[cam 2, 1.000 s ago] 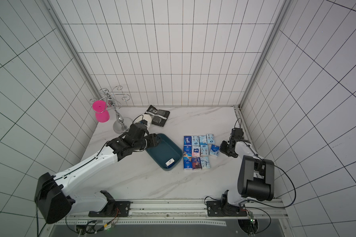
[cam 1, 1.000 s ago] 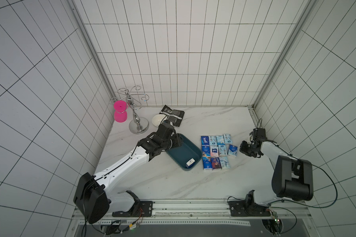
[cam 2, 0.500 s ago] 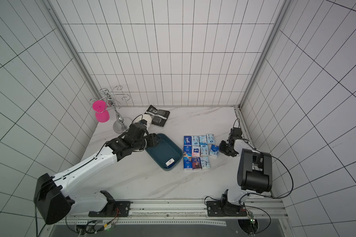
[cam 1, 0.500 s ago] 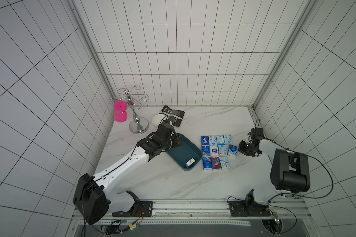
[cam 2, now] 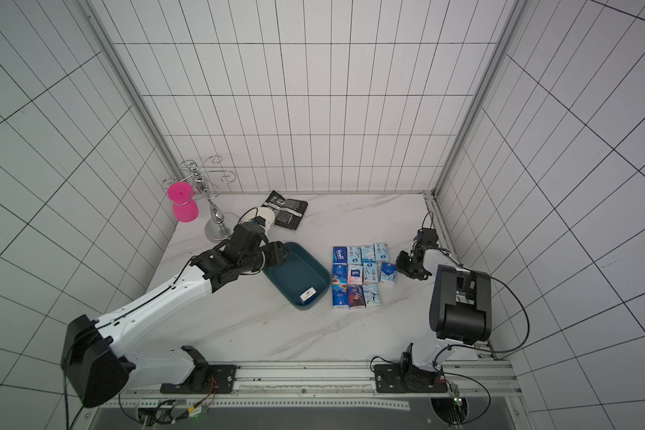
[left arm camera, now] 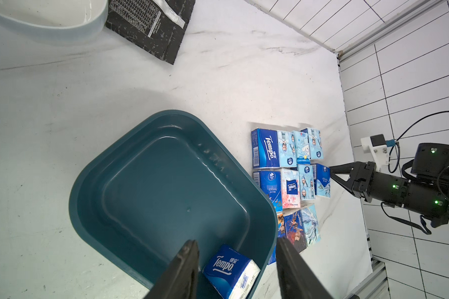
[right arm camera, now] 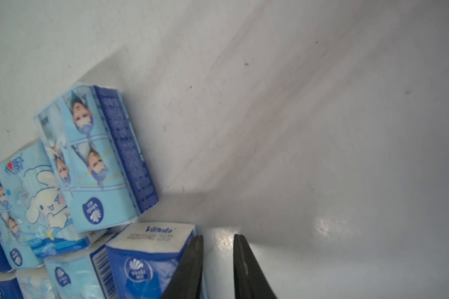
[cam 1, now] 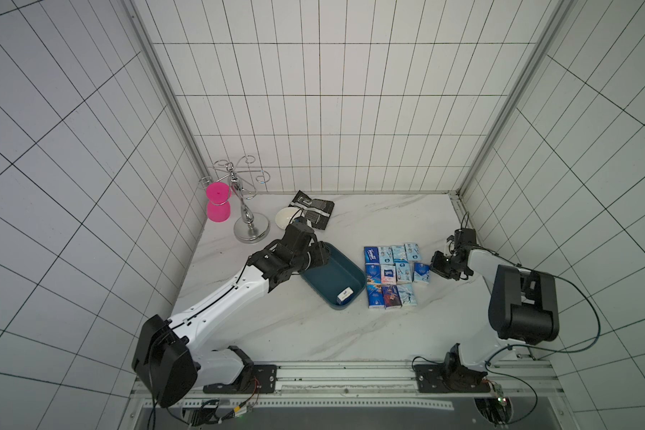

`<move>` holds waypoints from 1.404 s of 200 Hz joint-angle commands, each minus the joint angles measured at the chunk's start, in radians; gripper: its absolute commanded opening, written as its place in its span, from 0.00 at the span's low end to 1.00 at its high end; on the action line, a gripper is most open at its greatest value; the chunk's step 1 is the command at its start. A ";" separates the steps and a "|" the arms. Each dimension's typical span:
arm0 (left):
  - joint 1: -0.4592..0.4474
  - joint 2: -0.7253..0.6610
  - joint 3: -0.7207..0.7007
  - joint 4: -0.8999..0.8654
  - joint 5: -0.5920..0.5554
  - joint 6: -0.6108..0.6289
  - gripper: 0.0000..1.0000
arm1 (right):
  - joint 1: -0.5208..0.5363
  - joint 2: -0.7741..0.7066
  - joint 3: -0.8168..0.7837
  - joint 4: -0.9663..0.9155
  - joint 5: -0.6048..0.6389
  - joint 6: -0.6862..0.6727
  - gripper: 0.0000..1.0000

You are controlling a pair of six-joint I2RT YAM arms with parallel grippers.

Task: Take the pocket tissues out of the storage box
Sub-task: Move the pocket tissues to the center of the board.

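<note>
Behind storage box (cam 1: 332, 273), white bowl (cam 1: 285, 217), black pouch (cam 1: 315, 210)

This is a robot test cell in a lab. White tiled walls (cam 1: 313, 111) box in a marble-look tabletop (cam 1: 388, 223) on the left, far and right sides. Along the near edge runs a metal rail (cam 1: 350, 372) with two robot arms bolted to it, the left arm (cam 1: 220, 301) and the right arm (cam 1: 514, 294), trailing loose cables (cam 1: 581, 316). Household props are set out: a pink cup (cam 1: 218, 212), a wire stand (cam 1: 251, 227), and tissue packets (cam 1: 390, 275) in neat rows.
</note>
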 commanded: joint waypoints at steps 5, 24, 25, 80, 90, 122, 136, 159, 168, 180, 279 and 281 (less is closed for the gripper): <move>0.005 -0.008 0.014 0.002 -0.014 0.015 0.51 | 0.014 0.015 0.048 -0.001 -0.012 -0.017 0.25; 0.006 -0.007 0.014 0.002 -0.014 0.016 0.51 | 0.025 0.018 0.054 -0.003 -0.019 -0.021 0.25; 0.006 -0.008 0.014 0.002 -0.014 0.016 0.51 | 0.026 0.019 0.054 -0.002 -0.020 -0.021 0.25; 0.006 -0.010 0.012 0.002 -0.014 0.015 0.51 | 0.048 0.012 0.057 -0.020 -0.008 -0.027 0.25; 0.006 -0.011 0.011 0.002 -0.014 0.015 0.51 | 0.047 0.004 0.057 -0.023 -0.004 -0.027 0.25; 0.008 -0.015 0.009 0.001 -0.016 0.016 0.51 | 0.046 -0.027 0.053 -0.045 0.044 -0.024 0.25; 0.007 -0.018 0.007 0.002 -0.015 0.015 0.51 | 0.046 -0.039 0.048 -0.049 0.056 -0.022 0.26; 0.009 -0.022 0.004 0.002 -0.014 0.015 0.51 | 0.045 -0.056 0.040 -0.049 0.073 -0.011 0.26; 0.009 -0.023 0.002 0.002 -0.012 0.015 0.51 | 0.046 -0.064 0.040 -0.048 0.079 -0.006 0.26; 0.009 -0.025 -0.001 0.001 -0.012 0.016 0.51 | 0.044 -0.079 0.043 -0.043 0.084 0.002 0.27; 0.012 -0.041 -0.007 -0.001 -0.016 0.015 0.51 | 0.076 0.016 0.197 -0.039 0.094 0.042 0.27; 0.012 -0.040 -0.005 -0.001 -0.015 0.017 0.51 | 0.083 0.009 0.197 -0.036 0.098 0.042 0.27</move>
